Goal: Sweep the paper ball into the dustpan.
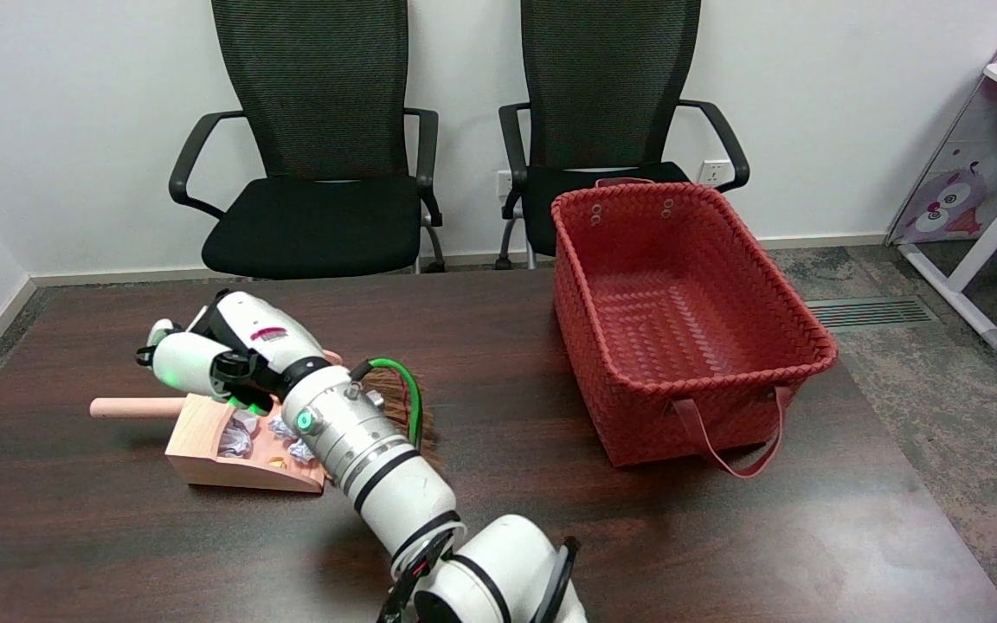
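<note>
The right hand (204, 359) hangs over the far part of the wooden dustpan (204, 446), which lies on the dark counter (118, 528) with its handle (131, 407) pointing left. The hand's fingers are clamped on a brush. Crumpled paper balls (236, 439) lie inside the pan, just below and nearer than the hand, partly covered by the forearm (360, 450). A red woven basket (680, 251) stands well apart on the right. Two black chairs (317, 130) stand behind the counter.
</note>
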You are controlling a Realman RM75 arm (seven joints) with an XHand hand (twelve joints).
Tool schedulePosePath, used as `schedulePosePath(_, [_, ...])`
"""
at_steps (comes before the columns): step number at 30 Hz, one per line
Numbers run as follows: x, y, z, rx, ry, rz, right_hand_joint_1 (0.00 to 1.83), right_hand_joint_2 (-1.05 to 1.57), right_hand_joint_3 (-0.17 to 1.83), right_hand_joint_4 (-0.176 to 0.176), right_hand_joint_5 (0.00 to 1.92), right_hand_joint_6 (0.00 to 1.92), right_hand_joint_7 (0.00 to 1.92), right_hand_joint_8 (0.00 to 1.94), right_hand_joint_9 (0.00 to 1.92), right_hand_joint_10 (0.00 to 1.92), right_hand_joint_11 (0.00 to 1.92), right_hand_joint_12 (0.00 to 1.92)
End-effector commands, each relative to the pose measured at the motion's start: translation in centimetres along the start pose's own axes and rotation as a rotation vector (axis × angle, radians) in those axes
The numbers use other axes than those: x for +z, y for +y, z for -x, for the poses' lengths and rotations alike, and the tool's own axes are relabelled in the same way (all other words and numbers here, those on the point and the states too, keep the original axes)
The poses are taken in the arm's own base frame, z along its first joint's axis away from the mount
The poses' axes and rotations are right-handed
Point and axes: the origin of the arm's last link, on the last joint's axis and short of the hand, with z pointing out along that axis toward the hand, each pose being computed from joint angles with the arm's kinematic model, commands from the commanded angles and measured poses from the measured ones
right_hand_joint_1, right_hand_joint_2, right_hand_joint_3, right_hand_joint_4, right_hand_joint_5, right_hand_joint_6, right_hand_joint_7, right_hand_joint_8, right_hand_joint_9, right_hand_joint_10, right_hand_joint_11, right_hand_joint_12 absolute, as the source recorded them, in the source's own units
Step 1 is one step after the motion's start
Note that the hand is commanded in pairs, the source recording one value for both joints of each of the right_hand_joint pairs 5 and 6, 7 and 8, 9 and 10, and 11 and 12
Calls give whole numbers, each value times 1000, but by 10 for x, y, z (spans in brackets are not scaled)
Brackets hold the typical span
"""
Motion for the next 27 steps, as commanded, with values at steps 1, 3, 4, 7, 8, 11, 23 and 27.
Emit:
schedulePosePath(1, [15,12,23,36,-12,-15,288,1515,952,66,1920,1920,1920,1920,1920,1920,1920,1920])
schedulePosePath(3, [18,14,22,62,-5,-21,283,1519,960,68,1920,1920,1920,1920,1920,1920,1920,1920])
schedulePosePath(4, [20,15,21,64,0,-31,281,1518,963,68,1920,1920,1920,1920,1920,1920,1920,1920])
schedulePosePath(7, [24,15,20,64,1,-63,286,1477,991,65,1920,1920,1920,1920,1920,1920,1920,1920])
schedulePosePath(8, [26,14,20,71,-1,-73,289,1467,994,64,1920,1920,1920,1920,1920,1920,1920,1920])
schedulePosePath(11, [31,9,19,82,-8,-95,294,1447,1001,61,1920,1920,1920,1920,1920,1920,1920,1920])
schedulePosePath(23, [44,23,16,358,-2,-74,303,1275,1082,47,1920,1920,1920,1920,1920,1920,1920,1920])
schedulePosePath(27, [48,35,13,470,-7,-44,330,1211,1087,39,1920,1920,1920,1920,1920,1920,1920,1920])
